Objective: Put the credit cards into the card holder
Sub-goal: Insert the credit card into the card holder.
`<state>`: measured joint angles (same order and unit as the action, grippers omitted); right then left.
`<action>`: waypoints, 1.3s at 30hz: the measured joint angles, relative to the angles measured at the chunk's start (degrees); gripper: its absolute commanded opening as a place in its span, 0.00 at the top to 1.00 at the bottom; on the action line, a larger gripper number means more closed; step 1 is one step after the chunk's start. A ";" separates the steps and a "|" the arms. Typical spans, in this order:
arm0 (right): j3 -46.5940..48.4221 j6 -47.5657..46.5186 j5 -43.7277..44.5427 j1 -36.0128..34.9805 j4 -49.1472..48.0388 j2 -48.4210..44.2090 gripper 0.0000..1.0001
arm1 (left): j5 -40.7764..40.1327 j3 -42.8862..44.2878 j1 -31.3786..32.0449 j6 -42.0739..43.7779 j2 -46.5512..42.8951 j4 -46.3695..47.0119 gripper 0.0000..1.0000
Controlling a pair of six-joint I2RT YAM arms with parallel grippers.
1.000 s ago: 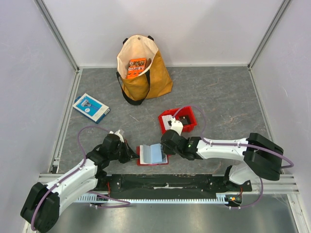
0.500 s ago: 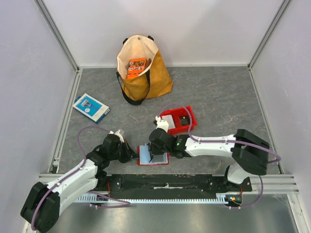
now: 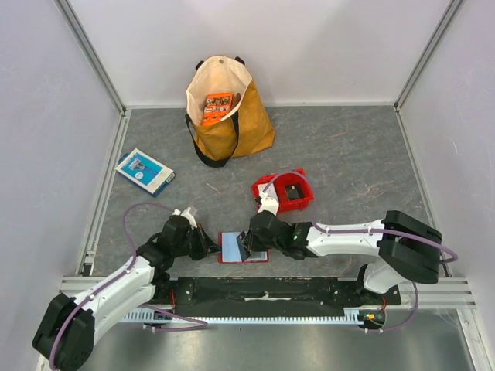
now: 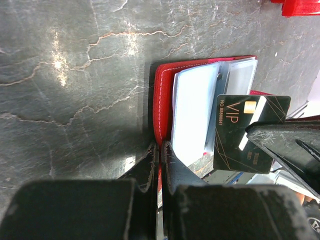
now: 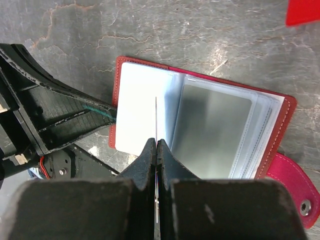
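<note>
The card holder (image 3: 232, 248) is a red wallet lying open near the front edge, its grey pockets up. My left gripper (image 3: 209, 249) is shut on the wallet's red left cover (image 4: 161, 107). My right gripper (image 3: 249, 245) is shut on a dark grey credit card marked VIP (image 4: 247, 132), held on edge just above the open pockets. In the right wrist view the card shows as a thin line (image 5: 156, 117) over the wallet (image 5: 215, 130). Another dark card (image 3: 292, 191) lies in the red bin.
The red plastic bin (image 3: 303, 202) stands just behind the right arm. A yellow tote bag (image 3: 232, 131) with an orange packet (image 3: 217, 107) stands at the back. A blue-and-white flat box (image 3: 145, 171) lies at the left.
My right gripper has moved slightly left over the open wallet, carrying the dark card. The left gripper has stayed on the wallet's cover.
</note>
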<state>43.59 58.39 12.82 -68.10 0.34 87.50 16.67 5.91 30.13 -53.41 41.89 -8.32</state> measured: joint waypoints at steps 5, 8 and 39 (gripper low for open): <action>-4.42 2.47 1.03 0.37 -3.80 -1.20 1.00 | 0.02 0.00 0.00 0.00 -0.07 0.02 0.98; -6.51 4.07 1.51 0.44 -6.14 -1.20 1.00 | 0.02 0.00 0.02 0.00 -0.07 0.00 0.98; -16.50 15.13 2.03 1.46 -32.41 4.85 1.00 | -0.04 -0.42 0.00 -0.13 -0.85 0.02 0.98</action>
<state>27.09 73.52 14.85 -66.63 -32.08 92.36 16.62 5.50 30.13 -53.54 41.04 -8.29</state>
